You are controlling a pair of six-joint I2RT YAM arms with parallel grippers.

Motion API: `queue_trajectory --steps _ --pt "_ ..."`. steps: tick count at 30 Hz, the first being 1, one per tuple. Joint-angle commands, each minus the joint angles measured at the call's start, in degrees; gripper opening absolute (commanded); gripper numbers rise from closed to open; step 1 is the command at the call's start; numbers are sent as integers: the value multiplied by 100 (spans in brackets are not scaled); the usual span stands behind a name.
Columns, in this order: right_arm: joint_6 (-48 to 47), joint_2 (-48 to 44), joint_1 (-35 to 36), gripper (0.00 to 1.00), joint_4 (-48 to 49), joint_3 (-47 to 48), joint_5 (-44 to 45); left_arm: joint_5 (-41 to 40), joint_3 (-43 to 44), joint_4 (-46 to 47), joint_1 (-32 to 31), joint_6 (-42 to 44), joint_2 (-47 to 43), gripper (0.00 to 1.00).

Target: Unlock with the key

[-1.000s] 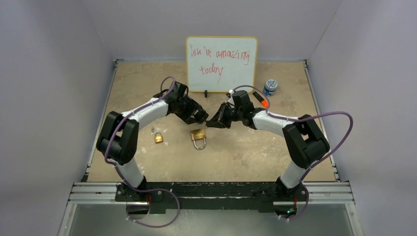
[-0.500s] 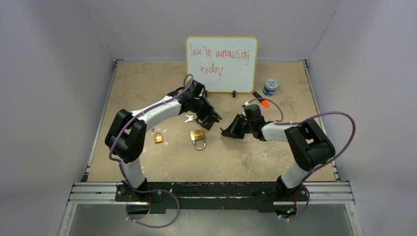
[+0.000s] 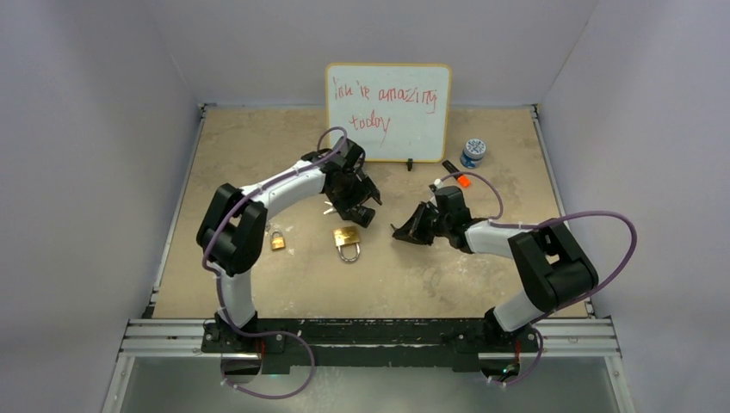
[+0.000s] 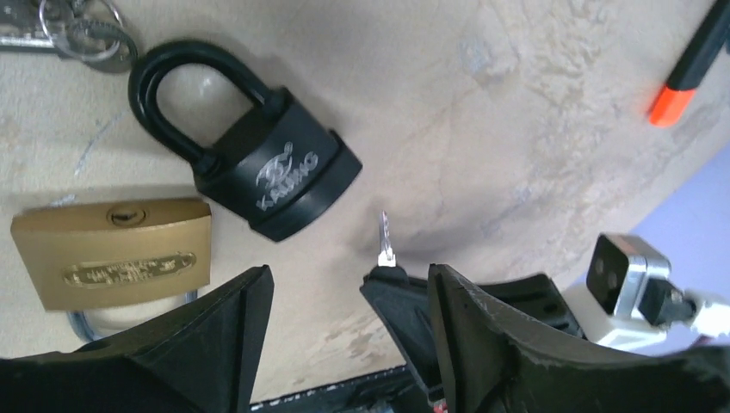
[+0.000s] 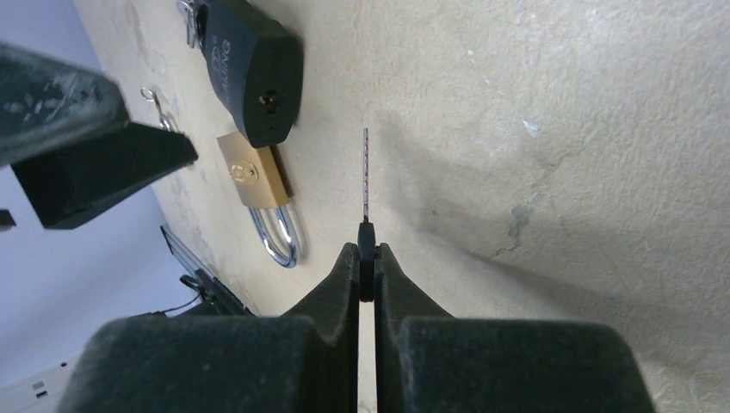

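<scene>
Pinching key, right gripper; jar apart.

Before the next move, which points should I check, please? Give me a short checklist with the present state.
1. Key clamped in right fingers: ok.
2. Left fingers open by black padlock: ok.
3. Black padlock steadied: not ok, it lies free on the table.
4. Key tip in line with keyhole: not ok, keyhole sits off to the side.
5. Key fits this padlock: cannot tell.
</scene>
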Motion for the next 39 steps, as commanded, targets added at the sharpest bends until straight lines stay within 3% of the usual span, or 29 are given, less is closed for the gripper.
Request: queue_trajectory --steps 1,8,28,35,39 --pt "-138 -95 -23 0 -11 -77 34 -370 489 -218 -89 -25 452 68" --pt "-198 -155 -78 0 -120 -85 33 -1092 844 -827 -201 -312 794 71" --pt "-322 11 -217 0 -156 36 -164 -1728 1752 -1495 -253 -372 1865 78" --pt "-355 44 -260 0 -187 73 -188 -1717 1781 -1573 -291 -167 2021 65" --pt "-413 97 -265 0 -62 96 -356 -1386 1811 -1468 -273 76 2006 41"
